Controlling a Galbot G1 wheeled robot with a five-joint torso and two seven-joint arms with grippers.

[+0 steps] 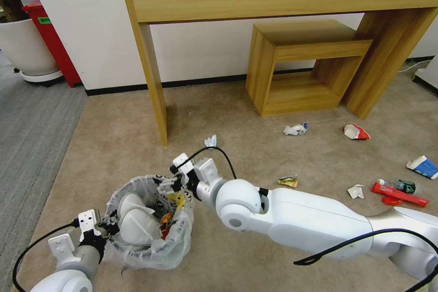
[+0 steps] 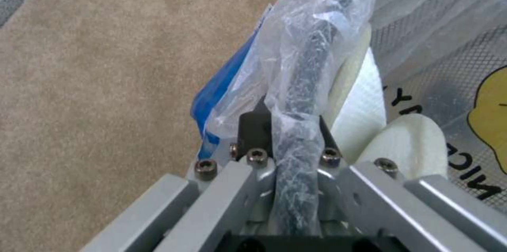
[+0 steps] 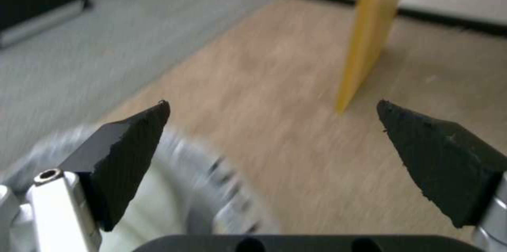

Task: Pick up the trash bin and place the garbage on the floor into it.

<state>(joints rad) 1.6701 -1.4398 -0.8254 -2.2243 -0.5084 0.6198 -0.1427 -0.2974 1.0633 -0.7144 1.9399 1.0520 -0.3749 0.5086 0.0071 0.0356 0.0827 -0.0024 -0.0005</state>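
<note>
Plastic-lined trash bin (image 1: 150, 242) rim clamped by left end effector (image 1: 108, 227), right end effector (image 1: 169, 187) spread above

Head looks down; wrists close, share trash bin (image 1: 148, 219), right blurred.

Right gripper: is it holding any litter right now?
No: the right gripper has its jaws spread wide with only carpet between them.

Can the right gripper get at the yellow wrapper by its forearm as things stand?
Probably yes. The right gripper is open and empty over the trash bin, and bare floor surrounds the yellow wrapper; the arm must draw back first.
</note>
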